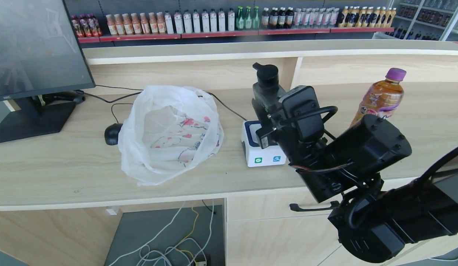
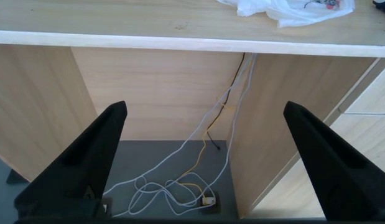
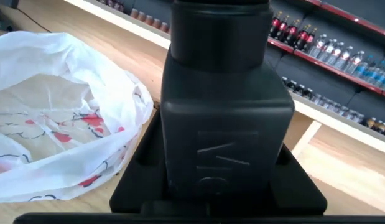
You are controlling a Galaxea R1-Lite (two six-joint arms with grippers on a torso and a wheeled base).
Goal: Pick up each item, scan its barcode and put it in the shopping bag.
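The right gripper (image 1: 267,111) has its fingers closed on a black square-bodied plastic bottle (image 1: 266,87). It holds the bottle upright, cap on top, just above and behind the white box-shaped barcode scanner (image 1: 264,157) on the pale wooden desk (image 1: 66,162). In the right wrist view the black square-bodied plastic bottle (image 3: 223,124) stands close before the camera, gripped low on its body. I judge it is held here so that its label can meet the scanner's dark window, which makes scanning the step in hand. Whether the barcode faces the window cannot be seen.

The thin white plastic shopping bag (image 1: 169,129) lies just beside the scanner on the robot's left, its mouth slumped open. That should make the drop a short sideways carry. An orange drink bottle with a purple cap (image 1: 382,94) stands on the desk to the robot's right, beyond the right arm, not yet handled.

The left gripper (image 2: 204,162) hangs out past the desk's front edge, above the height of the desk top, with its fingers (image 2: 86,168) spread wide and empty, likely parked out of the way. A dark monitor (image 1: 29,44) and a black mouse (image 1: 112,133) sit at the far left.
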